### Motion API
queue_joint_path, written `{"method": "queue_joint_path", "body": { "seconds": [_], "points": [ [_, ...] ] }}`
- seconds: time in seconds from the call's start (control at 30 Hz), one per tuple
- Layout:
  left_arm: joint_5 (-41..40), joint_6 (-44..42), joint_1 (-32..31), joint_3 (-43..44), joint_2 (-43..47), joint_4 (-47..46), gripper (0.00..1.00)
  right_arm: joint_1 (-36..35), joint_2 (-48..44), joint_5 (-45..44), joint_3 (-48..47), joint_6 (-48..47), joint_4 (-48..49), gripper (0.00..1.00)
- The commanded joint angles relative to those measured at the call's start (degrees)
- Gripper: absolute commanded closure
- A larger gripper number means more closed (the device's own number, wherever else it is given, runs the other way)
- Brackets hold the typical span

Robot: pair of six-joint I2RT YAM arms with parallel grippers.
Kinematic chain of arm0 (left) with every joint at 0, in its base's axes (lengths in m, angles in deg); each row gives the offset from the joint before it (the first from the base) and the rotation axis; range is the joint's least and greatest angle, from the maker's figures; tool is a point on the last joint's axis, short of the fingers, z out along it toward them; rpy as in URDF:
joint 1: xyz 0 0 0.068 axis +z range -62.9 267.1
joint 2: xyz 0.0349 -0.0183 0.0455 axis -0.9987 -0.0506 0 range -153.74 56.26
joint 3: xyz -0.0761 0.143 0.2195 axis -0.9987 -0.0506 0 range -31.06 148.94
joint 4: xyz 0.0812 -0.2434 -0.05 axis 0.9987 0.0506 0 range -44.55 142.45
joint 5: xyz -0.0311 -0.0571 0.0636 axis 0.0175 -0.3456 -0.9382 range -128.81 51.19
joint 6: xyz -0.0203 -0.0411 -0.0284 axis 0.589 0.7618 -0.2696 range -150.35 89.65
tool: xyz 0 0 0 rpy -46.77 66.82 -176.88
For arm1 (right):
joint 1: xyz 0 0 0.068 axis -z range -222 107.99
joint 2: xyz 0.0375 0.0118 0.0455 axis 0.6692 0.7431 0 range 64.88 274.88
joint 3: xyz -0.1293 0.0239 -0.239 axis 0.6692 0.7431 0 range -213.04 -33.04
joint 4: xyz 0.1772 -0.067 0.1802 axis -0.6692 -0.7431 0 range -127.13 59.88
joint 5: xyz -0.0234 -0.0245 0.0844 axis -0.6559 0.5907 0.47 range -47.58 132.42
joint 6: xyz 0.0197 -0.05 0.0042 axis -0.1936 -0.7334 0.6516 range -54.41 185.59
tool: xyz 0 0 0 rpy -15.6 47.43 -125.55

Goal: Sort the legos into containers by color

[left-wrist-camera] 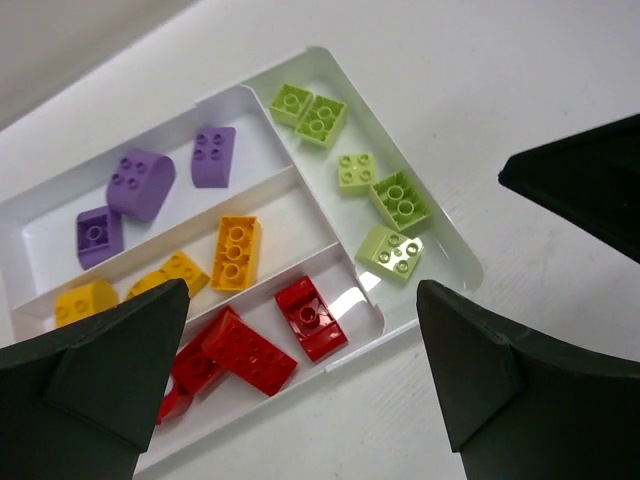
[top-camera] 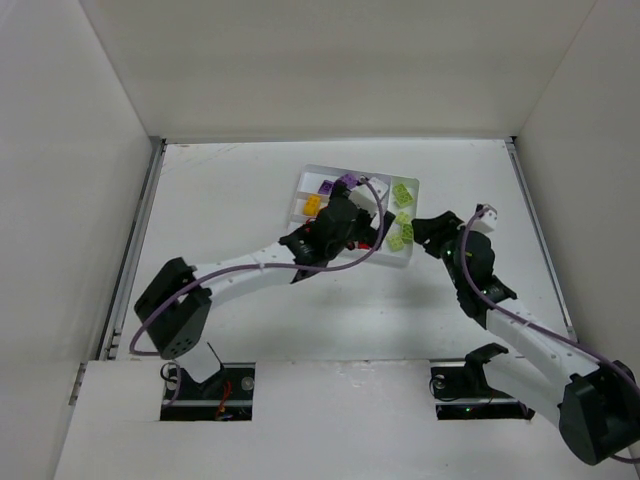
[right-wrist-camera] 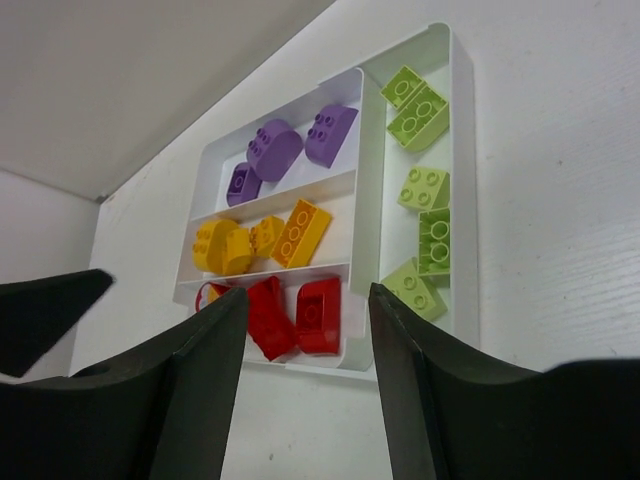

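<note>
All legos (left-wrist-camera: 236,252) look colour-sorted in tray (right-wrist-camera: 400,150), centre of top view. Left end effector (left-wrist-camera: 302,290) spread wide, empty, above it; right end effector (right-wrist-camera: 308,292) part-spread, empty, beside. Lift straight, don't clip rim.

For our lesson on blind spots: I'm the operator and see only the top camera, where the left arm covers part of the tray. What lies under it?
Observer: The left wrist camera shows red bricks in the covered slot.
Operator: Is that arm's gripper carrying one?
Observer: No, the left gripper is wide open, with nothing between its fingers.
Operator: How many green ones are sorted?
Observer: Five green bricks lie in the end slot.
</note>
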Motion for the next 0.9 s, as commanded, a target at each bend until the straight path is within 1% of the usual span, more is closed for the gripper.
{"method": "queue_joint_path", "body": {
  "seconds": [0.0,0.07,0.13,0.27,0.37,0.47,0.53,0.6,0.73,0.87],
  "points": [
    [-4.5,3.3,0.9,-5.9,9.1,-5.9,0.00,0.8,-1.9,-1.6,1.0,0.9,2.6,0.41],
    [-7.2,6.7,2.2,-11.3,14.8,-8.6,0.00,1.3,-2.2,-2.3,1.3,1.2,2.5,0.38],
    [-11.2,12.1,4.0,-17.7,22.3,-10.1,0.00,1.6,-2.4,-3.0,1.6,1.3,2.5,0.36],
    [-17.1,24.0,7.7,-28.2,36.3,-7.2,0.00,2.4,-2.0,-4.7,2.1,1.7,2.5,0.30],
    [-21.2,31.1,10.9,-34.3,46.4,-0.2,0.00,2.5,-1.3,-6.6,2.3,1.8,2.5,0.24],
    [-25.6,37.3,14.2,-37.1,54.0,12.2,0.00,2.2,-1.0,-9.2,2.6,1.8,2.5,0.22],
    [-28.9,43.0,16.7,-37.3,56.5,22.3,0.00,2.4,-0.9,-11.1,2.7,1.8,2.5,0.21],
    [-30.5,48.1,19.9,-36.8,57.1,31.3,0.00,2.2,-0.8,-13.2,2.9,1.8,2.4,0.21],
    [-30.7,51.8,24.6,-36.5,57.1,39.3,0.00,2.2,-1.7,-16.1,3.5,2.0,1.9,0.19],
    [-30.2,53.3,26.9,-36.3,56.2,43.4,0.00,2.2,-3.0,-17.1,4.3,3.0,1.9,0.19]
  ]
}}
